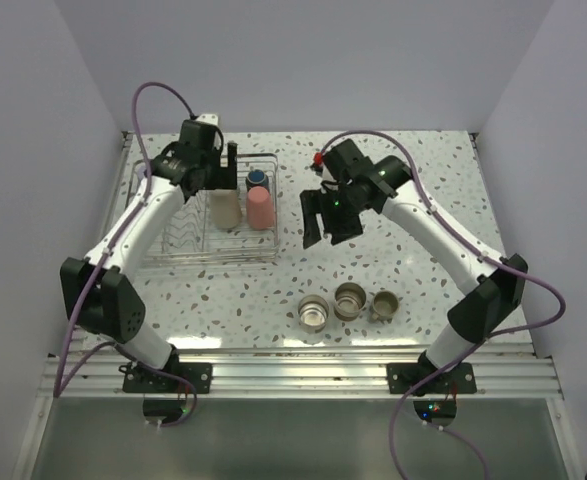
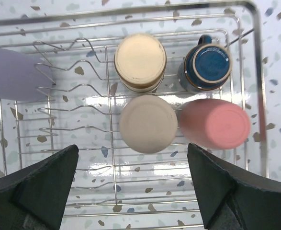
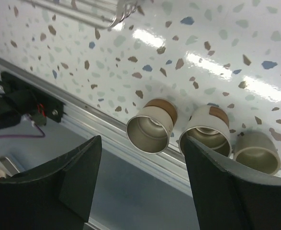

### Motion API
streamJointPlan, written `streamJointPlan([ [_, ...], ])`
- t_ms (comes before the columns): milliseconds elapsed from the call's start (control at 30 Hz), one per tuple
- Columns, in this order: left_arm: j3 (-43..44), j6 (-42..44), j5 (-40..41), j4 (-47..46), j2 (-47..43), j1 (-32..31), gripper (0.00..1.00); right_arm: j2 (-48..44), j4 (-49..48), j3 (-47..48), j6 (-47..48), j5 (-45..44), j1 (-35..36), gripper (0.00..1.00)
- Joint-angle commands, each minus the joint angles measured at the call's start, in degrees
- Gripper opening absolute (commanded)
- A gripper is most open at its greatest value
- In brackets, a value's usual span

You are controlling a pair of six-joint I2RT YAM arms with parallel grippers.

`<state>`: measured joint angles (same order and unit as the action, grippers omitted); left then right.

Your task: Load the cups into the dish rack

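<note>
Three shiny steel cups (image 1: 350,300) at the speckled table's (image 1: 423,200) near edge
Left gripper (image 2: 132,153) and right gripper (image 1: 325,220) are being held agape, empty; cups, likely light, stiff, slick, are best being pinched rim-wise.

- We see the dish rack (image 1: 178,240), a rectangular silver wire basket with a row of upright prongs.
- A beige tumbler (image 2: 147,123) stands bottom up near the rack's middle.
- A pink tumbler (image 2: 214,123) stands bottom up just beside it, toward the rack's right end.
- Behind these, a cream mug (image 2: 140,61) and a dark mug (image 2: 207,64) sit inverted, side by side.
- A lavender tumbler (image 2: 13,72) lies at the rack's left end by the prongs; we cannot tell its exact pose.
- Three steel cups (image 1: 350,299) stand mouth up in a close row outside the rack, well apart from its front right corner.
</note>
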<state>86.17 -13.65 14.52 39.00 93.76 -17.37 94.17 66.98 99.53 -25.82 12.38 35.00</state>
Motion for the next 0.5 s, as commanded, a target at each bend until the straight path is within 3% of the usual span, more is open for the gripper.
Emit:
streamJointPlan([
  [0, 3.1, -3.4, 1.0, 3.4, -7.6, 0.3, 0.99, 0.6, 2.7, -1.7, 3.3, -1.8, 5.2, 0.72],
  [200, -1.9, -7.4, -3.7, 4.9, -16.8, 2.7, 0.99, -0.7, -4.6, -12.8, -0.4, -0.4, 13.5, 0.71],
  [467, -7.2, -9.1, -4.5, 9.8, -26.1, 3.3, 0.98, 3.0, -9.1, -18.7, -2.9, -4.9, 22.2, 0.7],
])
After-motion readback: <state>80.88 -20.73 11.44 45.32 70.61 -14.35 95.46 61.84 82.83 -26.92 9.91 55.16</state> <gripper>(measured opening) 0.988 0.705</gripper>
